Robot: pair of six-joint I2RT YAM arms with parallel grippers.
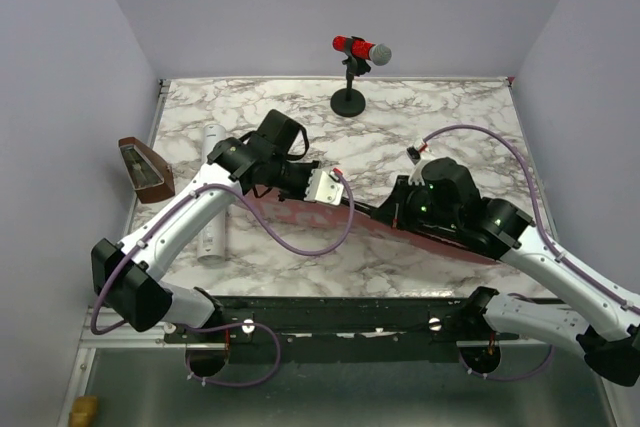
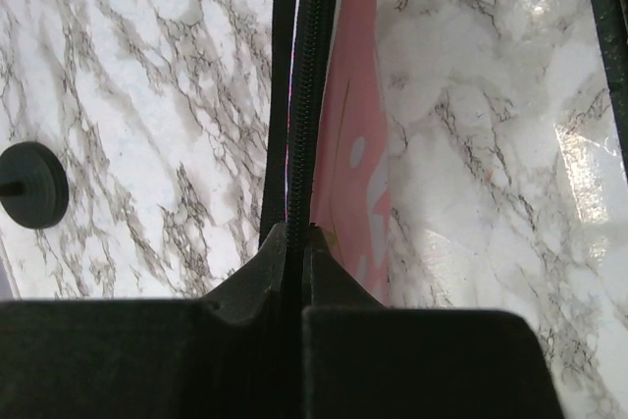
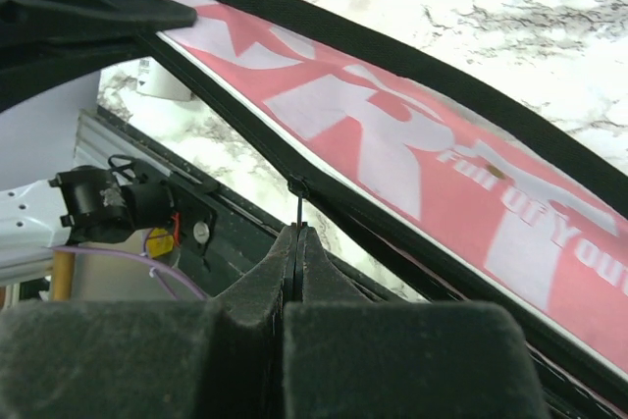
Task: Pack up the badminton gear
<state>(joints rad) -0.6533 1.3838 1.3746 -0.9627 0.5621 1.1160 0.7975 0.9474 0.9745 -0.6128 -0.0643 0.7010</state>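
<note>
The long pink bag (image 1: 445,243) lettered "SPORT" lies slantwise across the middle of the table, mostly hidden under my arms. My left gripper (image 1: 340,195) is shut on the bag's black zipper edge (image 2: 304,95), with the pink cloth (image 2: 358,125) to its right in the left wrist view (image 2: 297,233). My right gripper (image 1: 388,212) is shut on the thin black zipper pull (image 3: 297,205) in the right wrist view (image 3: 297,231), beside the lettered side (image 3: 392,144) and the black strap (image 3: 392,46). The white tube (image 1: 212,197) lies on the table at the left. The rackets are out of view.
A red microphone (image 1: 360,49) on a black stand stands at the back centre; its round base (image 2: 34,183) shows in the left wrist view. A small brown wedge-shaped box (image 1: 145,169) sits at the table's left edge. Walls close in the sides and back.
</note>
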